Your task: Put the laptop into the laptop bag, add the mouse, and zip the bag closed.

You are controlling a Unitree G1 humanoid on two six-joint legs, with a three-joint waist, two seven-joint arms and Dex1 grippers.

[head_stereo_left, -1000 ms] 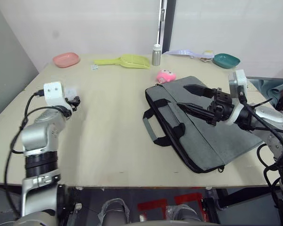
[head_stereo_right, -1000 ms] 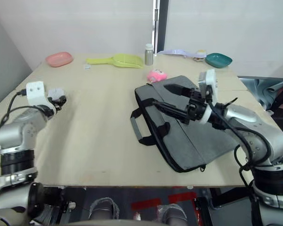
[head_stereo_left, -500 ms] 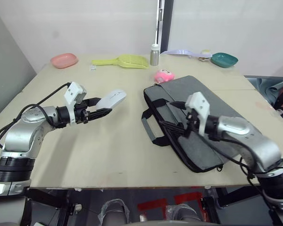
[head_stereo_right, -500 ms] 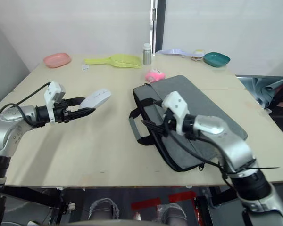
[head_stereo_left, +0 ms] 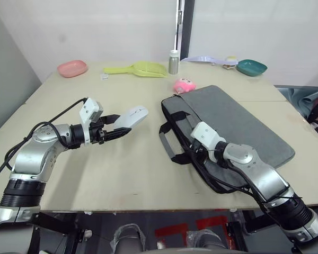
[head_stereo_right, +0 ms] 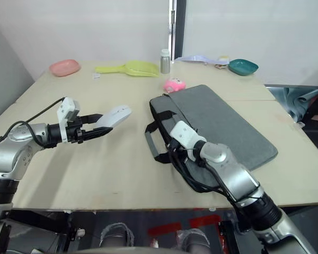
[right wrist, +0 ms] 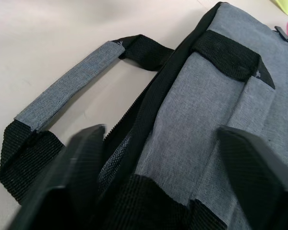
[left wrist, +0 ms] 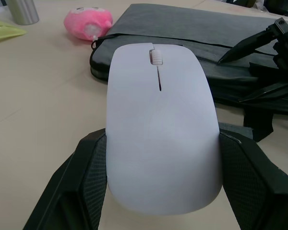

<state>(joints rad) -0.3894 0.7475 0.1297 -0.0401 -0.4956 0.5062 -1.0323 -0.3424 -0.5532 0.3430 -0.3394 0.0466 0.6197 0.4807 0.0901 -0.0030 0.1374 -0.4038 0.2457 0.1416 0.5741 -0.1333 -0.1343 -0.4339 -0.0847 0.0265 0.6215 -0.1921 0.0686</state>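
Left gripper (left wrist: pixel 158 182) clamps the white mouse (left wrist: pixel 159 124) above the table, near the grey laptop bag (head_stereo_left: pixel 238 127). Right gripper (right wrist: pixel 153 158) sits fingers apart at the bag's zipper edge (laptop likely inside, can't confirm). Mouse and zipping remain.

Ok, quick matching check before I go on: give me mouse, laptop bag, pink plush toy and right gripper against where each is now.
1 mouse
2 laptop bag
3 pink plush toy
4 right gripper

A at the bag's zipper edge, fingers apart
B lying flat on the table
C by the bag's far corner
D held in the left gripper

Pairs: 1-D, 2-B, 3-C, 4-A
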